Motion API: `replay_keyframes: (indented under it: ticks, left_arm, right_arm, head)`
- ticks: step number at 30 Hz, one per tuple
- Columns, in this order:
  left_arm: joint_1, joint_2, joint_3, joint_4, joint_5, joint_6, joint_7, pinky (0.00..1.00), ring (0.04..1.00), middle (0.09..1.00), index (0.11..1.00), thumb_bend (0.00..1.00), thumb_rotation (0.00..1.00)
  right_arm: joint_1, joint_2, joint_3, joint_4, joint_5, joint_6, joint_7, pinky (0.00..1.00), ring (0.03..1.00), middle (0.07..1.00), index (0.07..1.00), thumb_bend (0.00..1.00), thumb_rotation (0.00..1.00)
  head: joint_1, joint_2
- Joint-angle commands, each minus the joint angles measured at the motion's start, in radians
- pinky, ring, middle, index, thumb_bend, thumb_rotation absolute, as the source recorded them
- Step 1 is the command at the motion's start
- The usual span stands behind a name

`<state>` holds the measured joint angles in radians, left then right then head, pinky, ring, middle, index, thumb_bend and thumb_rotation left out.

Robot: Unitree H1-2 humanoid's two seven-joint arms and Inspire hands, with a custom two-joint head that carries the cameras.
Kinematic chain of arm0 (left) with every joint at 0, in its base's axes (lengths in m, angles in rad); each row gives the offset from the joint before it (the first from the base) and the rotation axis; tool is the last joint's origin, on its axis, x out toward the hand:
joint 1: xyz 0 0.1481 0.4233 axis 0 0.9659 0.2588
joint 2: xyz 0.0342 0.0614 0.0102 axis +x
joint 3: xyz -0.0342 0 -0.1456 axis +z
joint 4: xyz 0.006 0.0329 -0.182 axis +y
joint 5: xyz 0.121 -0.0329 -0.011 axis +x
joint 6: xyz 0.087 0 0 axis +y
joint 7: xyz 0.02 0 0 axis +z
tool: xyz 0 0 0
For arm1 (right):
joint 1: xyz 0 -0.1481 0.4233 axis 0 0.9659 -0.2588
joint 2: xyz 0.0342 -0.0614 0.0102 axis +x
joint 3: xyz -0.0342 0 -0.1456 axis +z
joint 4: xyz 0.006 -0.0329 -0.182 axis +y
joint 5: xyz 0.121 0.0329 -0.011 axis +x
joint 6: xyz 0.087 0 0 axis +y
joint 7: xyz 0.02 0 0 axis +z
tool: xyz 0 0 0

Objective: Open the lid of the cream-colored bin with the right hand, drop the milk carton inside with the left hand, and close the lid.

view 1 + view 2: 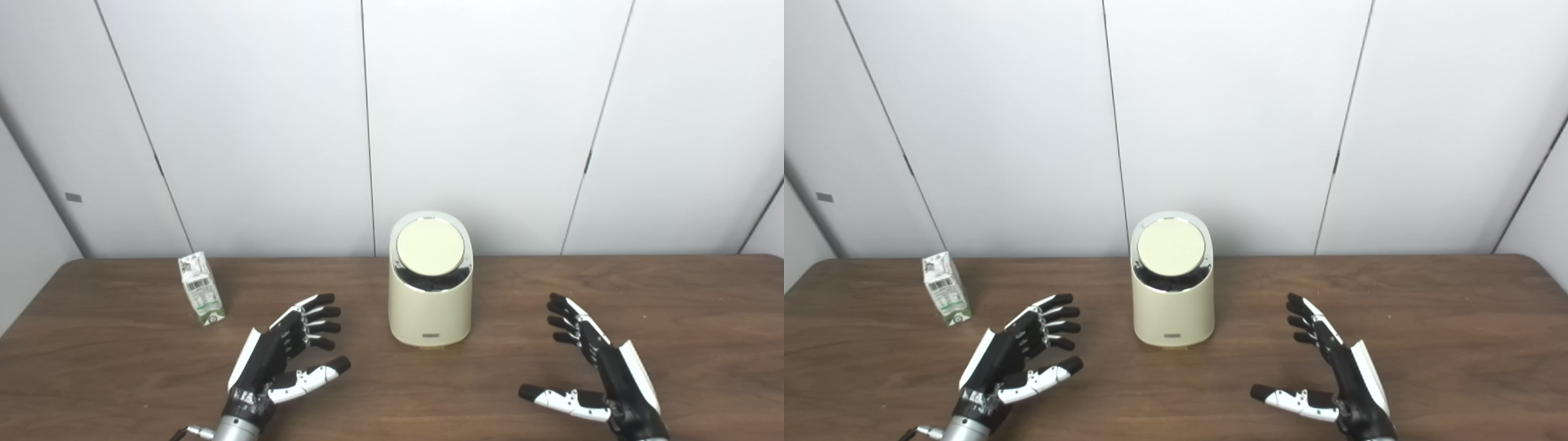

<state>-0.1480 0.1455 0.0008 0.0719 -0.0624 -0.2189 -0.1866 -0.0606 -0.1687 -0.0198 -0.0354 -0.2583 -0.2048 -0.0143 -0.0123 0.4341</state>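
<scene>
Hands spread, bin shut, carton untouched

Hands first, nearest of all. Left hand (278,355) comes in at the near left, palm turned inward toward the middle, fingers (318,312) spread and pointing to the far right, thumb stretched out below them. It holds nothing. Right hand (597,367) mirrors it at the near right: palm inward, fingers fanned toward the far left, thumb pointing left along the near edge, also holding nothing. Neither hand rests on the table (704,306); both hang above it.

Bare wood lies between the two hands, and the same wide strip runs on to the bin (430,306), which stands upright at mid-table, a little farther off than the fingertips and between them. Left fingertips are near its left side but apart from it; the right hand stands well apart from its right side. Its round lid (430,246) sits down in the chrome-rimmed top, tilted toward the viewer.

Carton (201,288) stands upright at the far left, leaning slightly, beyond the left hand and well apart from the bin. Open table surrounds it, and more open table stretches right of the bin to the far right corner. Behind the far edge rise white wall panels (490,122).
</scene>
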Motion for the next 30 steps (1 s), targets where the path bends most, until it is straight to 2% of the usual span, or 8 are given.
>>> replay_keyframes:
  ticks: [1,10,19,21,24,27,30]
  left_arm:
    - [-0.018,0.008,0.004,-0.021,-0.004,-0.041,0.002,0.61,0.717,0.777,0.854,0.72,0.15]
    - [-0.019,0.006,0.005,-0.021,-0.007,-0.039,0.003,0.61,0.715,0.778,0.853,0.72,0.16]
    - [-0.025,0.001,0.001,-0.012,-0.013,-0.04,0.0,0.61,0.714,0.777,0.853,0.72,0.12]
    - [-0.027,0.0,0.0,-0.01,-0.008,-0.044,0.001,0.62,0.718,0.778,0.855,0.72,0.12]
    - [-0.03,-0.001,0.0,-0.004,-0.011,-0.044,0.0,0.62,0.721,0.779,0.855,0.72,0.12]
    - [-0.034,0.001,-0.002,0.003,-0.008,-0.046,-0.002,0.63,0.722,0.779,0.856,0.73,0.13]
    - [-0.039,0.001,-0.003,0.017,-0.013,-0.057,-0.007,0.63,0.73,0.784,0.86,0.72,0.11]
  right_arm:
    - [-0.025,-0.001,-0.001,-0.028,-0.002,-0.032,-0.018,0.75,0.829,0.869,0.879,0.83,0.27]
    - [-0.025,0.002,-0.001,-0.032,-0.007,-0.021,-0.02,0.76,0.83,0.867,0.878,0.83,0.28]
    - [-0.04,0.002,0.01,-0.053,-0.006,-0.014,-0.01,0.75,0.83,0.874,0.881,0.83,0.3]
    - [-0.05,-0.002,0.013,-0.074,0.0,-0.003,0.001,0.77,0.841,0.889,0.886,0.82,0.24]
    - [-0.074,-0.014,0.016,-0.099,-0.013,0.022,0.012,0.79,0.853,0.895,0.891,0.8,0.19]
    - [-0.119,-0.015,0.011,-0.11,-0.05,0.054,-0.002,0.78,0.867,0.902,0.892,0.79,0.25]
    - [-0.202,0.004,-0.003,-0.062,-0.06,0.069,-0.04,0.77,0.865,0.902,0.898,0.78,0.23]
  head:
    - [-0.001,0.0]
    - [-0.003,-0.002]
    - [0.003,-0.01]
    - [0.003,-0.011]
    - [-0.004,-0.012]
    - [-0.008,-0.017]
    - [-0.007,-0.022]
